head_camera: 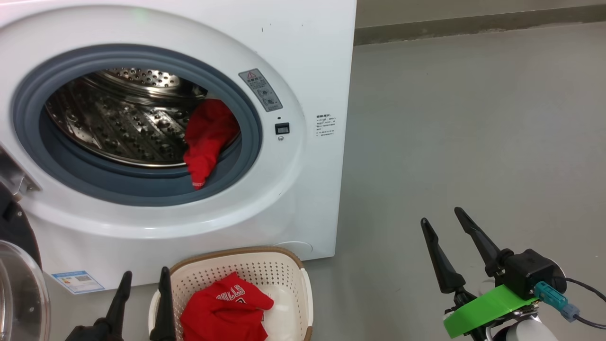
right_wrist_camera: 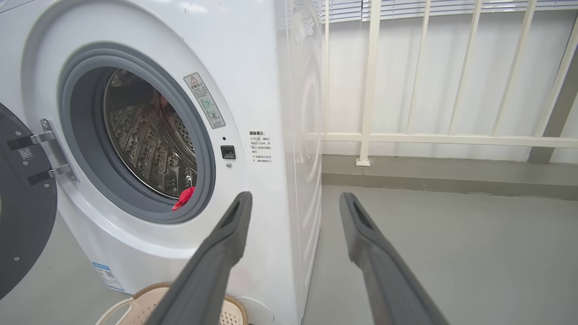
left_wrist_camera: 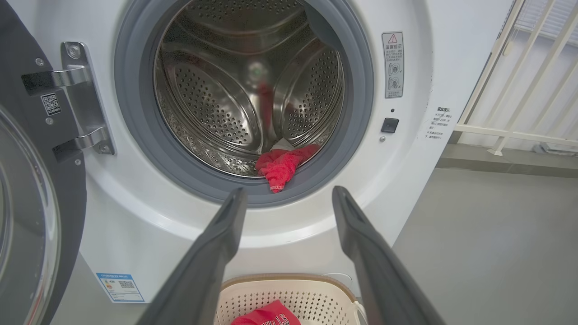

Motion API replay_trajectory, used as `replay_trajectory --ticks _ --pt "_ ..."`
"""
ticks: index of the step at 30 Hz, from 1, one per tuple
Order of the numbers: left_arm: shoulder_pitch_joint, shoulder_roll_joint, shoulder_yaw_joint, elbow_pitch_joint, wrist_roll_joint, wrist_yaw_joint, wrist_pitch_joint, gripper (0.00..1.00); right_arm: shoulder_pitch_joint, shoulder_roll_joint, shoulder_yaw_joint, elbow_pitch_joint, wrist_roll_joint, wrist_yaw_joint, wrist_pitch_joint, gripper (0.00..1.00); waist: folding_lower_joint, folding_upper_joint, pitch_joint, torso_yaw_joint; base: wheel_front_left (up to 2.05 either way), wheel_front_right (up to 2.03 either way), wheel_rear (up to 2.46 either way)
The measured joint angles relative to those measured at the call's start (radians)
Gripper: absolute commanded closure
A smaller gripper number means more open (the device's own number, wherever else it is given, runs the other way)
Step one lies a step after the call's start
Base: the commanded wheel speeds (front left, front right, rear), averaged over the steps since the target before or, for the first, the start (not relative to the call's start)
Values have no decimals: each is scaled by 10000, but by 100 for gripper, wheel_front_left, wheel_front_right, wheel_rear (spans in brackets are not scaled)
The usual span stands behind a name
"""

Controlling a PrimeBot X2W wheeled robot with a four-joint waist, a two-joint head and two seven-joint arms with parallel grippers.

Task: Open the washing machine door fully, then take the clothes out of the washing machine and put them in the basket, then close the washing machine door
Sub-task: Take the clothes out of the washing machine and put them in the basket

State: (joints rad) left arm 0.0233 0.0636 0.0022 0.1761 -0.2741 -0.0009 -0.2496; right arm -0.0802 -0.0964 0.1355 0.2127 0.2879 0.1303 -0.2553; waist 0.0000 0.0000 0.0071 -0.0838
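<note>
Open-jawed right gripper (right_wrist_camera: 293, 198), nothing between its fingers, aimed at the front corner of the washing machine (right_wrist_camera: 266, 67). The washing machine door (right_wrist_camera: 22, 225) is swung out at the left edge. Red clothes (right_wrist_camera: 184, 198) (only a scrap shows) sit at the lower edge of the drum (right_wrist_camera: 149, 149), against the grey ring (right_wrist_camera: 90, 180). The basket (right_wrist_camera: 149, 293) rim is on the floor (right_wrist_camera: 451, 253) below the machine. A cream railing (right_wrist_camera: 370, 90) stands behind.
</note>
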Motion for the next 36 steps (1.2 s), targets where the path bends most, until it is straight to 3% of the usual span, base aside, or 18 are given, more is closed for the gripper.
replay_trajectory --ticks 23,36 --pt "-120 4 -245 -84 -276 107 77 0 -1 -73 90 -65 102 0 0 0 0 0 300 120 0 0 0" --pt "-1945 100 -483 84 -255 192 207 0 -500 -188 67 -313 102 0 0 0 0 0 1500 280 0 0 0"
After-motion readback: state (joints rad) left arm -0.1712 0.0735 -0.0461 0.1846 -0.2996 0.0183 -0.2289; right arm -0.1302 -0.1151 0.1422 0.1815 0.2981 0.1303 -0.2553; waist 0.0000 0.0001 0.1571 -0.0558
